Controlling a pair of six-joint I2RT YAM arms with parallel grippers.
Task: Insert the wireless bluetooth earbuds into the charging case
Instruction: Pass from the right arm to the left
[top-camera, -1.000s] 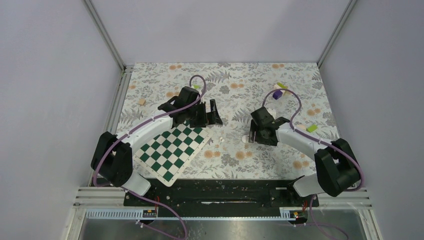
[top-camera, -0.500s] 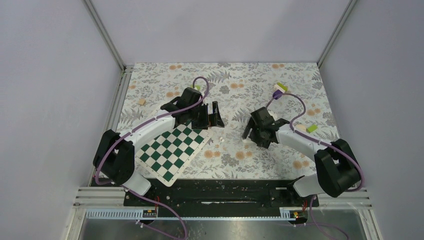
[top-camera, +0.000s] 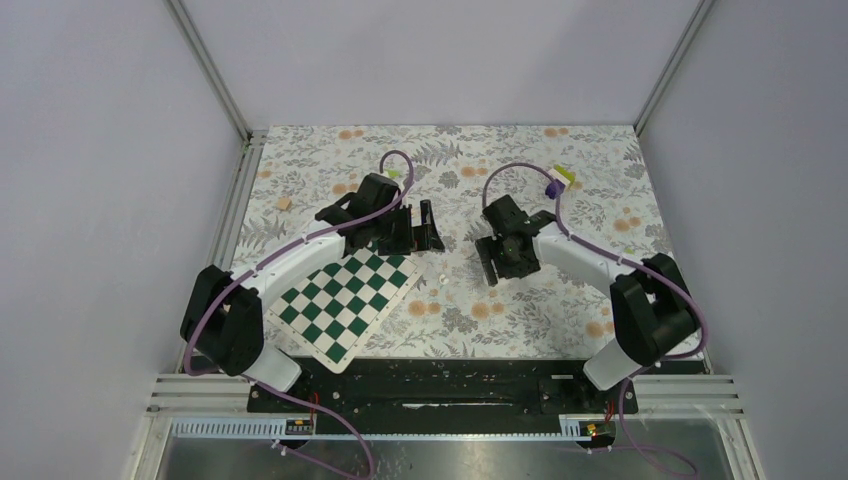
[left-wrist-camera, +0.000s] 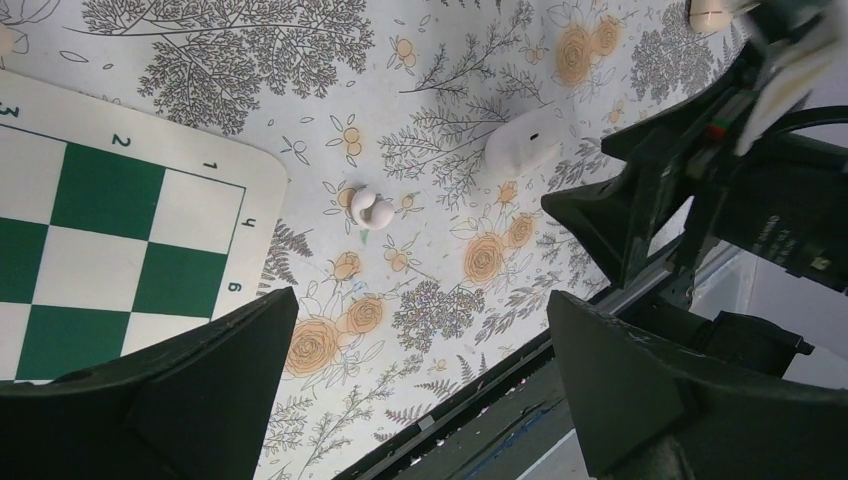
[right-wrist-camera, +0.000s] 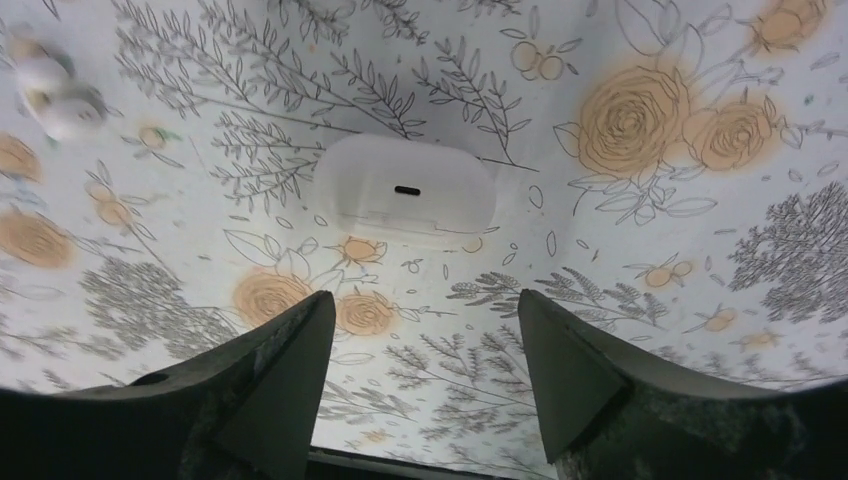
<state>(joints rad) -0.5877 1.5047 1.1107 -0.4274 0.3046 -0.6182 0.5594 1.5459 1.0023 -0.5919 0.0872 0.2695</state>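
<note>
The charging case (right-wrist-camera: 405, 190) is white, rounded and closed, and lies on the floral cloth with its port slot facing my right wrist camera. My right gripper (right-wrist-camera: 425, 310) hovers just short of it, open and empty. In the top view this gripper (top-camera: 490, 262) covers the case. The left wrist view shows the case (left-wrist-camera: 522, 148) beside the right arm. A small white earbud lump (left-wrist-camera: 372, 209) lies left of the case, blurred in the right wrist view (right-wrist-camera: 55, 85); I cannot tell if it is one or two. My left gripper (left-wrist-camera: 422, 300) stands wide open above the cloth, holding nothing.
A green-and-white chessboard mat (top-camera: 345, 295) lies under the left arm, its corner (left-wrist-camera: 100, 230) close to the earbud. A purple-and-green block (top-camera: 560, 180) and a tan block (top-camera: 284, 204) sit toward the back. The table's black front rail (left-wrist-camera: 520, 400) runs below the left fingers.
My right gripper has swung left and a little away from the front edge, and now sits over the case. The left arm has barely shifted.
</note>
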